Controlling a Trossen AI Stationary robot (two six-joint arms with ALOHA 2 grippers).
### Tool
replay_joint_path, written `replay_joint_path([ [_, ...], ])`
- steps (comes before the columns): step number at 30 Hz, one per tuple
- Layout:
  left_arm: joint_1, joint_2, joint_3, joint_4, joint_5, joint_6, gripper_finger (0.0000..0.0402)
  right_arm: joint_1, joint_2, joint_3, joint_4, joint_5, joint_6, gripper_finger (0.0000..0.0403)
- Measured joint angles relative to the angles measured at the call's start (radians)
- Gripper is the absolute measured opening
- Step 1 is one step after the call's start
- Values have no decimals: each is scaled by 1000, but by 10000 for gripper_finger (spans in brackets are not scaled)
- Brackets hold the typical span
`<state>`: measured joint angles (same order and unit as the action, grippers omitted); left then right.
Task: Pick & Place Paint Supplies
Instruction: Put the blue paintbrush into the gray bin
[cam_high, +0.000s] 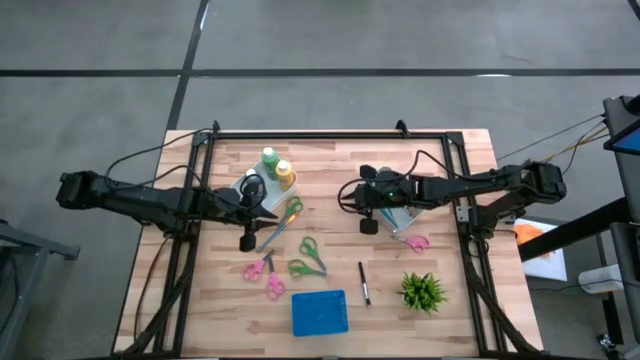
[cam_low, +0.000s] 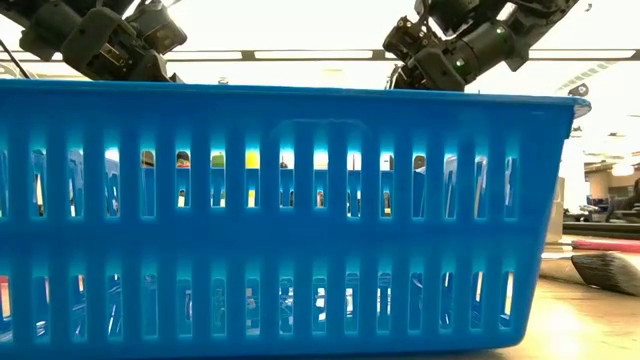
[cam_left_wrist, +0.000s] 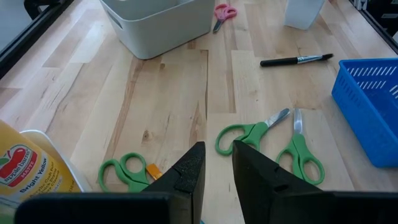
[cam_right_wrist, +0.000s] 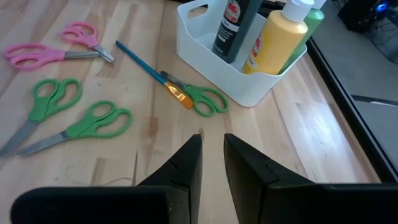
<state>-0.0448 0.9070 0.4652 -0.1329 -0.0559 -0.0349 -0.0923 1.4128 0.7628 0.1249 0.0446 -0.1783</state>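
Pale wood tabletop (cam_high: 470, 160), seen from above, with paint supplies split between a bin and the open boards. At far left of centre, a white bin (cam_right_wrist: 249, 84) holding all three squeeze bottles upright: green bottle (cam_right_wrist: 314, 18), yellow-orange bottle (cam_right_wrist: 277, 40), dark grey bottle (cam_right_wrist: 233, 28). Just near of that bin, a blue-handled brush (cam_right_wrist: 140, 60) lying flat, its orange-tipped end touching the handles of a green pair of scissors (cam_right_wrist: 205, 99). Farther toward the near edge and right of centre, a black-handled brush (cam_left_wrist: 297, 60) lying alone on the wood, between the blue basket (cam_low: 300, 200) and the small potted plant (cam_high: 422, 290).

Left gripper (cam_left_wrist: 217, 168) hovering low over the boards just near of the bottle bin, fingers (cam_left_wrist: 189, 180) drawn almost together with only a slit between, gripping nothing. Below and beyond it, two more green scissors (cam_left_wrist: 252, 130) side by side.

Right gripper (cam_right_wrist: 212, 158) poised right of centre beside a second white bin (cam_left_wrist: 161, 25), likewise pinched nearly closed and empty, pointing toward the bottle bin. Pink scissors (cam_right_wrist: 37, 55) scattered on the left half, another pink pair (cam_left_wrist: 224, 12) just past the second bin.

From table height, only basket slats filling the picture, both arms above its rim.
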Motion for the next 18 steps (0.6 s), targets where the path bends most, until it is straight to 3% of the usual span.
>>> replay_joint_path([
  [18, 0, 0, 0, -7, -4, -4, 82, 0, -1, 0, 0, 0, 3, 64],
])
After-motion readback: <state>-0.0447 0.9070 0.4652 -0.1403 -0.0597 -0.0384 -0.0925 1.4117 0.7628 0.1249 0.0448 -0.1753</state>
